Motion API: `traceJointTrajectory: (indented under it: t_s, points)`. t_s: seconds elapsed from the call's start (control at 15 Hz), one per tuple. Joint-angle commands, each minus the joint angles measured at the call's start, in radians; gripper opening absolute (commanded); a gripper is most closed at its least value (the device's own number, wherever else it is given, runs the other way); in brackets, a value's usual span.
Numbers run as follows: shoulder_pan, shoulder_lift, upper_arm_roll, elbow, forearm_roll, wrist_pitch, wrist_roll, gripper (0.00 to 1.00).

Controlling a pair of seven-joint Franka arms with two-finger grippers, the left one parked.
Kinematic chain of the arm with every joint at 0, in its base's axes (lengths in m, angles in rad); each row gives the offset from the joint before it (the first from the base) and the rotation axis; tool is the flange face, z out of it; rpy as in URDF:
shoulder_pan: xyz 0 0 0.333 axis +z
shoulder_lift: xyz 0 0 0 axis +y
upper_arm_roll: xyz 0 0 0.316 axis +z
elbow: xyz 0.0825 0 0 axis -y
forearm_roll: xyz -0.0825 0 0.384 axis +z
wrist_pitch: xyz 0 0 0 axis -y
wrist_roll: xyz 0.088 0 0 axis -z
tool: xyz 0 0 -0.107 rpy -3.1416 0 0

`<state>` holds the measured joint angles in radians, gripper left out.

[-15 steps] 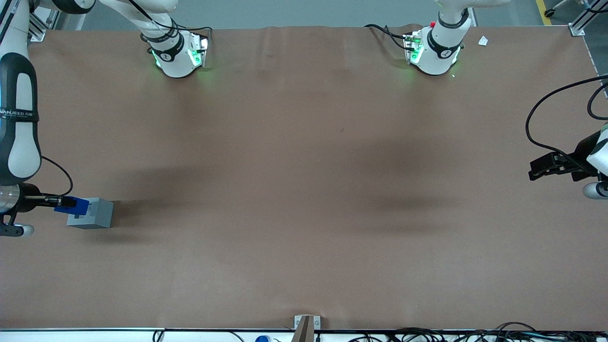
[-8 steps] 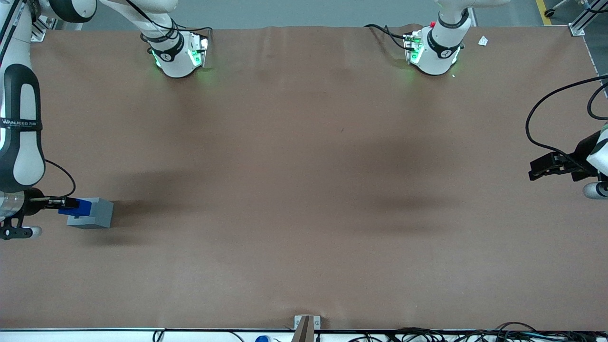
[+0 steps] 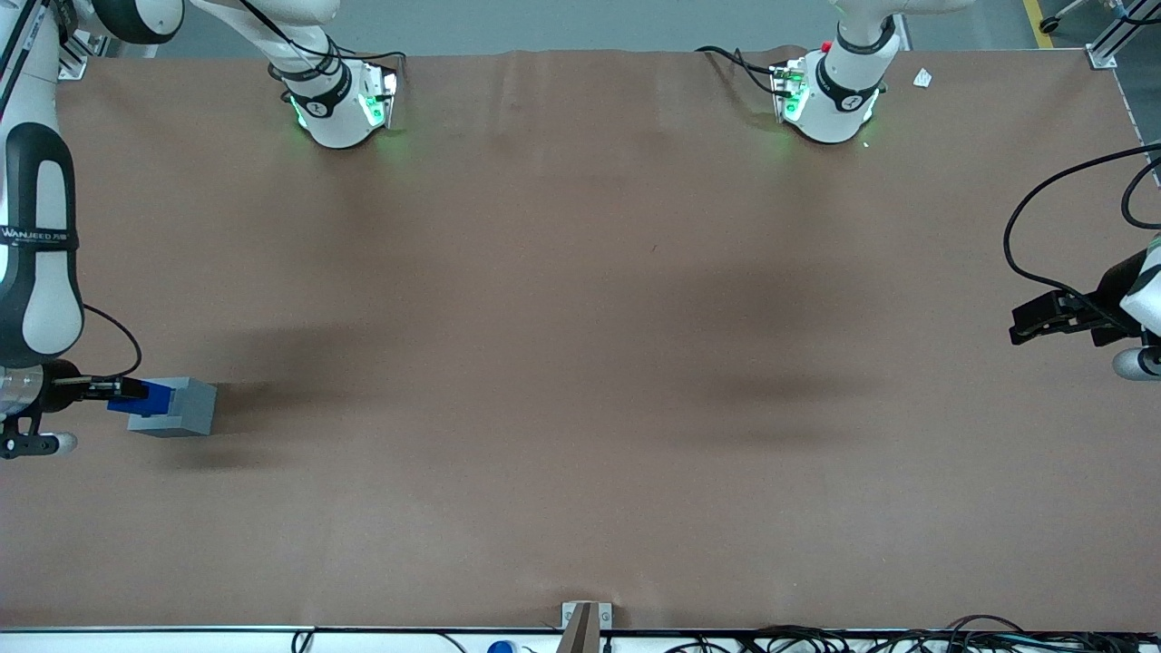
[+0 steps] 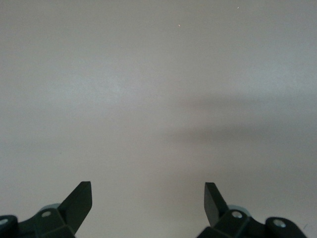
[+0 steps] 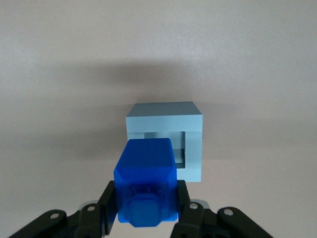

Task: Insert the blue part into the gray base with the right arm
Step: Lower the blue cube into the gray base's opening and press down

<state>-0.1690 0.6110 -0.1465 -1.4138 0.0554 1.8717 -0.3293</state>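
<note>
The black two-finger claw (image 3: 122, 388) still clenches the small bright blue plastic block (image 5: 145, 181), now slightly lower over the light gray square plastic base (image 3: 178, 407), not seated.

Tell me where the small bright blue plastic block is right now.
The small bright blue plastic block is clamped in the right arm's black gripper, over the light gray square plastic base at the working arm's end of the table.
</note>
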Motion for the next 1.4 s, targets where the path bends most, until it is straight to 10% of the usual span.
traceJointTrajectory:
  t_s: [0.0,1.33]
  points:
    - [-0.014,0.003,0.011,-0.020,-0.006,0.032,-0.016,0.04]
    - [-0.026,-0.002,0.013,-0.091,-0.009,0.115,-0.016,0.04]
